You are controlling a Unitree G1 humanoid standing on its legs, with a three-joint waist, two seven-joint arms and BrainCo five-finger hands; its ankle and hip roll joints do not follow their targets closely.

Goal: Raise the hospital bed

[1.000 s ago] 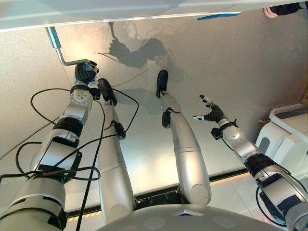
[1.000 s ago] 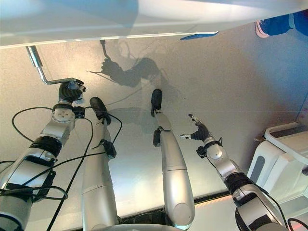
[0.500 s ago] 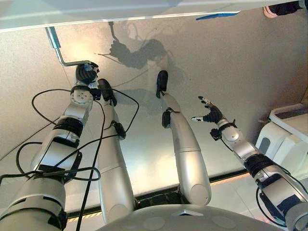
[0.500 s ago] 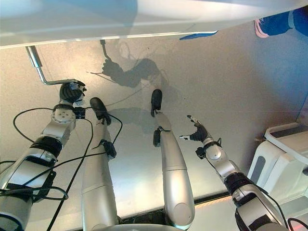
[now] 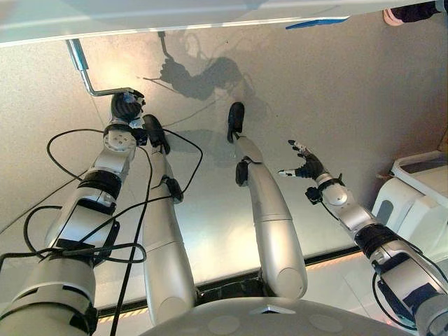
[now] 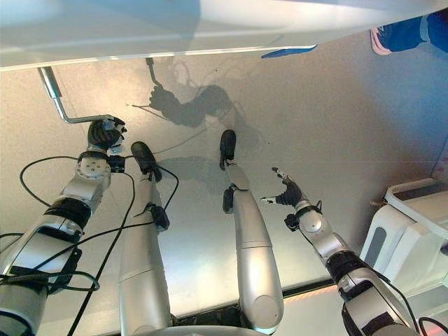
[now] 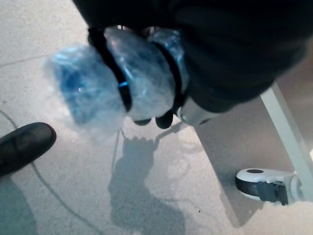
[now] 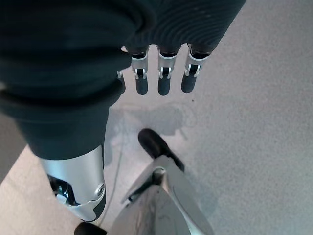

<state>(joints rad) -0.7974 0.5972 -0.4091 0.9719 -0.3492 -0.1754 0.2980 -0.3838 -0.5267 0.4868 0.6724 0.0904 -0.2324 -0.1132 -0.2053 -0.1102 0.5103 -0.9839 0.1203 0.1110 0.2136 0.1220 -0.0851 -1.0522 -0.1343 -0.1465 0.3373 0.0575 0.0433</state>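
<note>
Hardly anything has moved over the last second: my left hand [image 5: 125, 105] has closed a touch tighter on the crank handle [image 5: 91, 78], and my right hand [image 5: 306, 166] hangs where it did, off to the right over the bare floor [image 6: 336, 119]. The left hand's fingers are curled round the grip end of the crank; in the left wrist view that grip shows as a bluish, clear-wrapped handle [image 7: 105, 81] clasped under the dark cover. The right hand is released, its fingers straight and spread, holding nothing.

The crank is a bent metal rod that comes down from the underside of the hospital bed [image 5: 175, 15], whose pale edge runs across the top of the head views; one bed caster [image 7: 266, 183] shows on the floor in the left wrist view.

I judge the rod to be stiff and unyielding, so it will only go round its own axis, and turning it will likely meet steady resistance from the bed's weight. The wrapped grip looks smooth, possibly slippery, so I'd hold it firmly but loose enough that it can spin in the palm. The place to hold is that offset grip end, not the shaft near the bed frame, since that is where the leverage is.
</note>
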